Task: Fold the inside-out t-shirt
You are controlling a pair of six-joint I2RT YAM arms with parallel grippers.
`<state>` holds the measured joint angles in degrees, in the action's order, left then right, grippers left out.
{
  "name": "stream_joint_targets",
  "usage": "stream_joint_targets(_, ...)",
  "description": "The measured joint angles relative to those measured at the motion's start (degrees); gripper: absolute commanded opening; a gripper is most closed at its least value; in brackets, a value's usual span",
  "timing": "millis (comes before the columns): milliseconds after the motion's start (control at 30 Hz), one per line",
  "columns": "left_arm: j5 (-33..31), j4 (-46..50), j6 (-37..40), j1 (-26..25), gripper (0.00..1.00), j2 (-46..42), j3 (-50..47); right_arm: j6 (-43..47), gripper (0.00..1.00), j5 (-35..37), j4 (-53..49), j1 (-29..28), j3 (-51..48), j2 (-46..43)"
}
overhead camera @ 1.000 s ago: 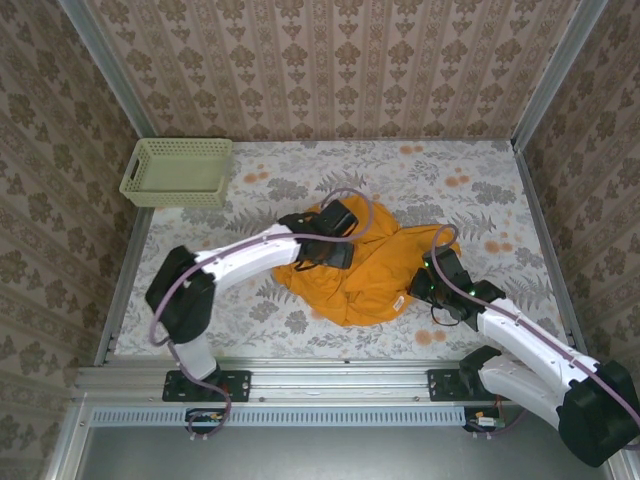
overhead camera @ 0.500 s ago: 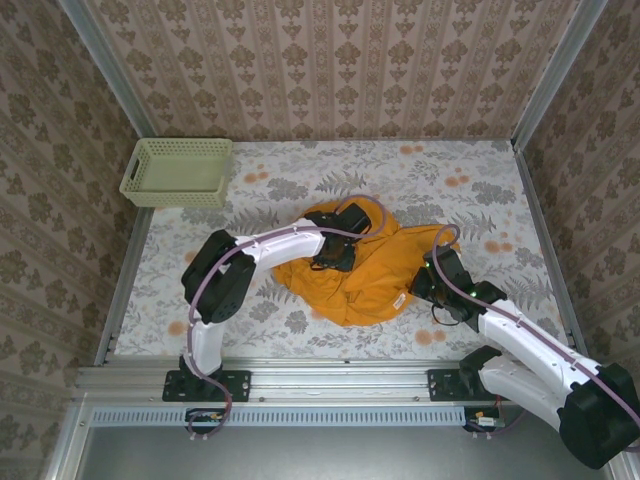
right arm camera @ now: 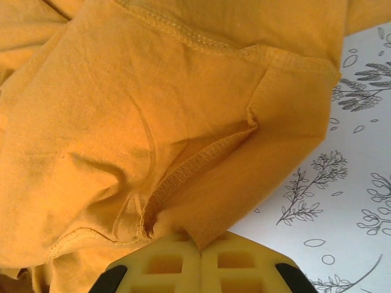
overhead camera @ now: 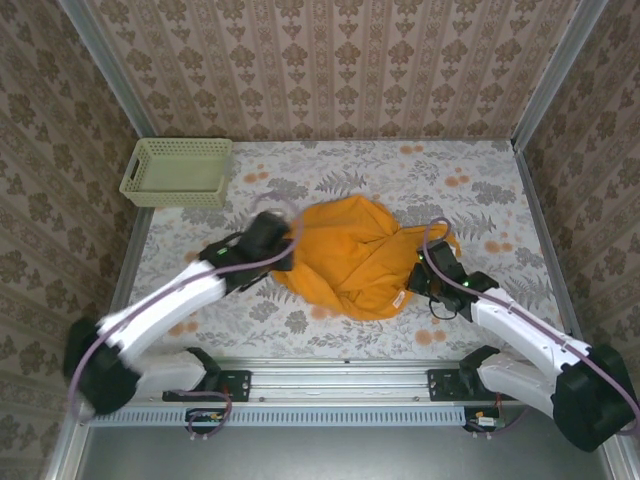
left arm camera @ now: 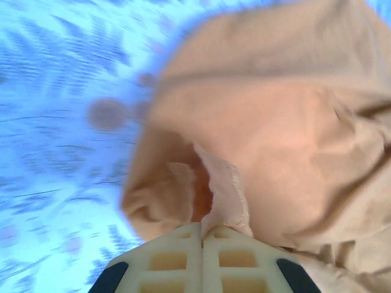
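Note:
The inside-out t-shirt [overhead camera: 350, 255] lies crumpled in an orange heap in the middle of the table, its seams showing. My left gripper [overhead camera: 284, 250] is at the heap's left edge. In the left wrist view it [left arm camera: 202, 228] is shut on a hemmed fold of the t-shirt [left arm camera: 275, 122]. My right gripper [overhead camera: 416, 279] is at the heap's right edge. The right wrist view has it [right arm camera: 200, 244] shut on a stitched edge of the t-shirt [right arm camera: 153, 91]. No printed lettering is in sight.
A pale green mesh basket [overhead camera: 178, 172] stands at the back left corner. The floral tablecloth [overhead camera: 480, 190] is bare at the back and right. Patterned walls close in three sides, and a metal rail [overhead camera: 320, 378] runs along the near edge.
My left arm has swung back from over the middle of the shirt to its left edge, and its gripper has shut on the cloth. The heap has shifted slightly. The right arm has barely moved.

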<state>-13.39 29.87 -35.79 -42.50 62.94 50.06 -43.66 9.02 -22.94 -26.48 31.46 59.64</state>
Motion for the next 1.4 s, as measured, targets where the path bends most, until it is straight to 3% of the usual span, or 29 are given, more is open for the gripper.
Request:
stream_joint_targets(100, -0.48, -0.94, -1.66, 5.75, 0.0, -12.09, -8.94, 0.15, 0.21, -0.7, 0.31, -1.81, 1.2, 4.24)
stream_joint_targets(167, 0.42, -0.74, -2.69, 9.4, 0.0, -16.22, -13.97, 0.79, 0.41, -1.9, 0.09, -2.64, 2.89, 7.19)
stream_joint_targets(267, 2.1, 0.17, -3.96, 13.73, 0.0, -18.05, -18.62, 2.6, 0.64, -1.97, -2.25, -2.58, 6.49, 8.63)
stream_joint_targets(400, 2.84, 1.68, -5.25, 16.92, 0.0, -20.76, -21.16, 5.79, 0.72, -0.83, -6.05, 1.9, 10.6, 5.75)
stream_joint_targets(500, 2.95, 1.81, -6.1, 19.8, 0.0, -22.36, -21.88, 7.45, 0.73, -1.14, -7.32, 10.03, 11.06, 2.43)
stream_joint_targets(667, 4.55, 1.79, -6.99, 22.97, 0.0, -20.63, -23.19, 9.03, 0.69, -3.41, -7.5, 20.33, 11.32, 5.53)
stream_joint_targets(1133, 8.02, 0.28, -7.1, 26.12, 0.0, -17.55, -23.39, 10.86, 0.51, -10.71, -0.94, 25.97, 17.84, 28.37)
stream_joint_targets(1200, 8.55, -0.07, -7.08, 26.12, 0.0, -17.09, -23.39, 11.19, 0.42, -12.0, 0.09, 25.97, 18.6, 30.29)
stream_joint_targets(1300, 9.2, -0.26, -7.06, 26.18, 0.0, -16.09, -23.28, 11.85, 0.18, -13.38, 0.72, 25.97, 19.47, 32.06)
stream_joint_targets(1400, 9.77, 0.13, -6.64, 26.62, 0.0, -15.43, -22.25, 12.55, 0.05, -13.14, -0.09, 25.97, 20.2, 31.67)
